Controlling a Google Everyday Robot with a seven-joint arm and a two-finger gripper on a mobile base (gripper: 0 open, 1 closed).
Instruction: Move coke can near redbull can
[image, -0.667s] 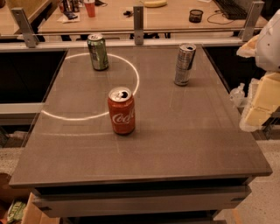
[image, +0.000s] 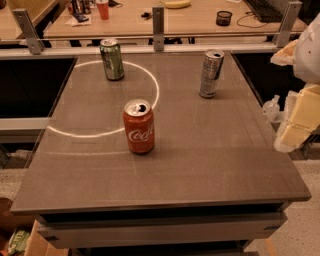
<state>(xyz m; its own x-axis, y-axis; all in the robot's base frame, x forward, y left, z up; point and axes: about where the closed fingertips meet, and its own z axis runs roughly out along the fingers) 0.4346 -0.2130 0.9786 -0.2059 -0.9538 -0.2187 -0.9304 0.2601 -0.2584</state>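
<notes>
The coke can (image: 138, 126) is red-orange with white script and an opened silver top. It stands upright near the middle of the grey table (image: 215, 165). The redbull can (image: 210, 73) is slim and silver-grey with dark panels. It stands upright at the back right of the table, well apart from the coke can. My gripper (image: 296, 121), cream-coloured below a white arm, hangs at the right edge of the view. It is off the table's right side, far from both cans and holding nothing that shows.
A green can (image: 112, 59) stands upright at the back left, on a white ring of light (image: 100, 134) cast on the tabletop. A metal rail (image: 158, 25) runs behind the table, with a cluttered wooden desk (image: 200, 15) beyond it.
</notes>
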